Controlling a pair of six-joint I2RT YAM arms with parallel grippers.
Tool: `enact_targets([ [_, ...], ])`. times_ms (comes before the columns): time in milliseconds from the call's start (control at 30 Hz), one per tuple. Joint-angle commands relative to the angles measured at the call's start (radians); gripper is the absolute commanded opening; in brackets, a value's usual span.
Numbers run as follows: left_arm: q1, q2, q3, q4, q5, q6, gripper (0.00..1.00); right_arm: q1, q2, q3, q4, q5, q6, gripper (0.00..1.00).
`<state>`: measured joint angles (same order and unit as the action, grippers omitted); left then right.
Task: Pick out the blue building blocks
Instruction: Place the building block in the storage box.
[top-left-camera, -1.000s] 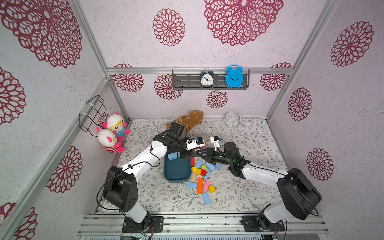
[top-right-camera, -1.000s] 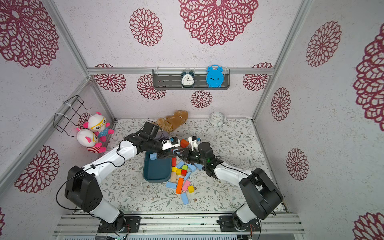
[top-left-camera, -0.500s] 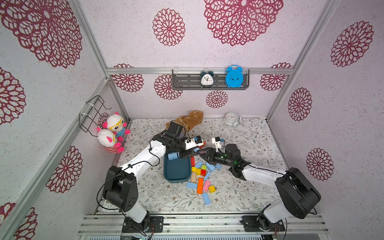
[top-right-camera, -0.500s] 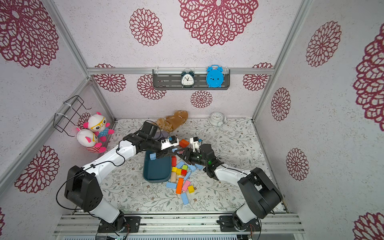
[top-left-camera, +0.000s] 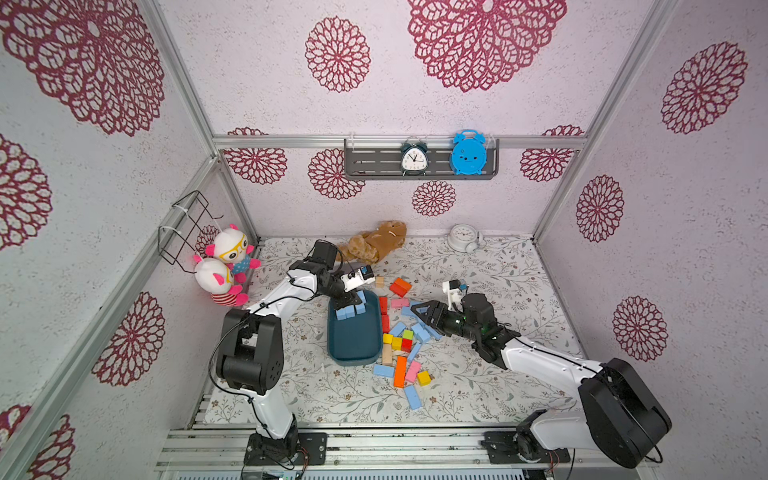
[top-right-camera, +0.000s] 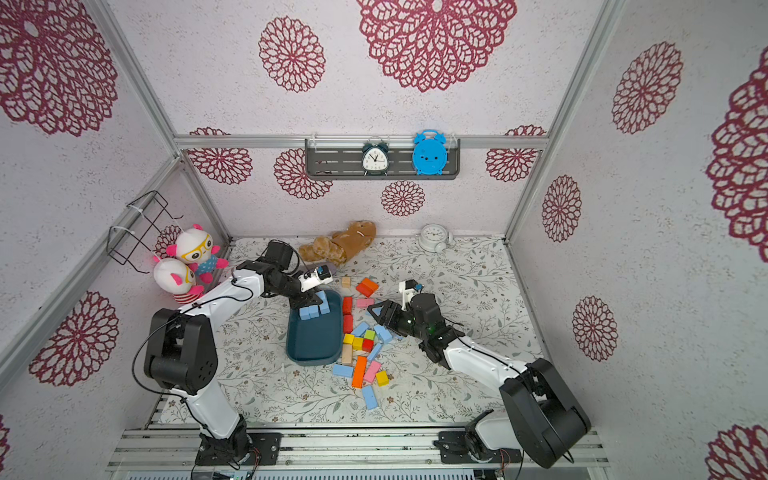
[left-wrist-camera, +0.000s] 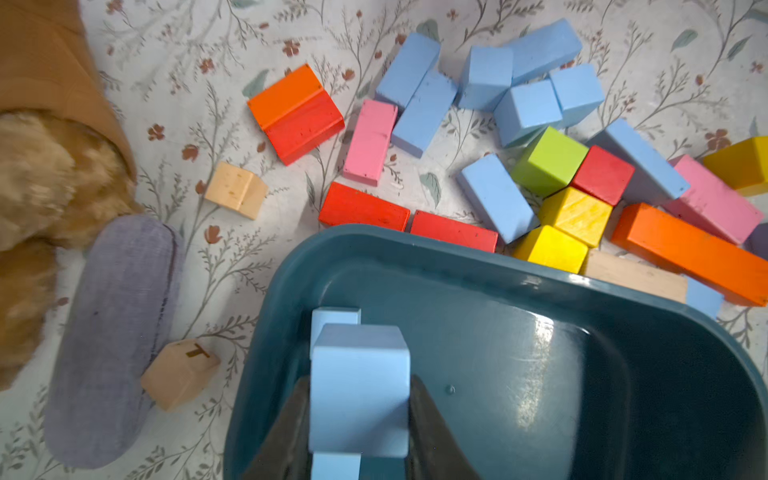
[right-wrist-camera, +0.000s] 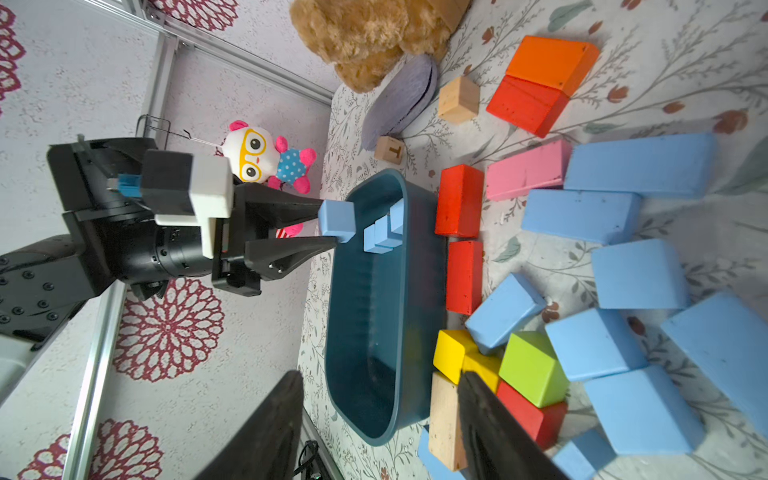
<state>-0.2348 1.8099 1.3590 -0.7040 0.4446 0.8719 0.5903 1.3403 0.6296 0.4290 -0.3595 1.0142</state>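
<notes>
Nearest the rail, on the flowered mat (top-left-camera: 291, 386): one blue bar (top-left-camera: 412, 397) lying flat and alone, apart from its neighbours. Just beyond, another blue block (top-left-camera: 383, 370), touching or nearly touching the orange bar (top-left-camera: 400, 371). Judged light, rigid, matte rather than slick, not fragile. Flat parallel faces, so best pinched across the short width at mid-length; cubes across any two opposite sides.

Further in, the mixed pile: most of the blue building blocks (left-wrist-camera: 530, 110) heaped against a green cube (top-left-camera: 407, 333) and yellow and red ones, some touching, some leaning. Likely to drag neighbours if taken from the crowded side; better lifted from the outer edge first.

Above that heap, the right gripper (top-left-camera: 422, 319): jaws spread, nothing between them.

Left of the pile, just beside the red bars (top-left-camera: 385, 323), the dark teal tray (top-left-camera: 353, 362): near half bare, three blue blocks (right-wrist-camera: 380, 235) standing side by side at the far end, no other colour inside.

Over that far end, the left gripper (right-wrist-camera: 330, 224), pinching a blue cube (left-wrist-camera: 359, 390) by two opposite faces, several centimetres above the rim, not yet set down.

Beyond, toward the back wall: a tan cube (top-left-camera: 379, 281), a brown teddy (top-left-camera: 374, 245), a white alarm clock (top-left-camera: 463, 237).
</notes>
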Motion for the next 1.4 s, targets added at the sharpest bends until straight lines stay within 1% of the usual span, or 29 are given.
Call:
enact_targets([
  [0,-0.021,0.031,0.012,0.036,-0.052,0.034,0.23,-0.004,-0.024,0.001,-0.01,0.025,-0.036,0.63],
  [100,-0.034,0.052,0.003,0.075,-0.073,0.038,0.24,-0.004,-0.011,-0.005,0.013,0.017,-0.028,0.63],
  [233,-0.049,0.086,0.02,0.097,-0.086,0.016,0.25,-0.007,0.015,-0.024,0.117,-0.027,0.019,0.63],
  [333,-0.064,0.103,0.032,0.111,-0.104,0.006,0.25,-0.007,0.027,-0.018,0.108,-0.027,0.018,0.63],
  [567,-0.078,0.137,0.044,0.12,-0.101,0.009,0.26,-0.007,0.045,-0.019,0.163,-0.042,0.045,0.62],
  [767,-0.086,0.162,0.063,0.142,-0.093,-0.014,0.28,-0.007,0.074,-0.01,0.18,-0.051,0.058,0.62],
  [800,-0.088,0.184,0.066,0.143,-0.101,-0.016,0.28,-0.007,0.077,-0.011,0.184,-0.052,0.06,0.61],
  [967,-0.088,0.206,0.073,0.129,-0.159,0.003,0.28,-0.007,0.082,-0.007,0.176,-0.049,0.058,0.61],
  [1100,-0.088,0.207,0.074,0.12,-0.175,0.003,0.29,-0.006,0.082,0.007,0.166,-0.029,0.049,0.61],
  [1200,-0.088,0.2,0.07,0.127,-0.188,-0.005,0.33,-0.004,0.089,0.026,0.155,-0.033,0.042,0.61],
  [1233,-0.088,0.2,0.068,0.131,-0.195,-0.008,0.37,-0.003,0.092,0.031,0.15,-0.034,0.038,0.61],
  [1333,-0.088,0.195,0.066,0.144,-0.213,-0.02,0.52,0.0,0.1,0.042,0.142,-0.035,0.033,0.61],
  [1367,-0.088,0.193,0.065,0.147,-0.216,-0.022,0.56,0.0,0.103,0.042,0.142,-0.034,0.033,0.61],
])
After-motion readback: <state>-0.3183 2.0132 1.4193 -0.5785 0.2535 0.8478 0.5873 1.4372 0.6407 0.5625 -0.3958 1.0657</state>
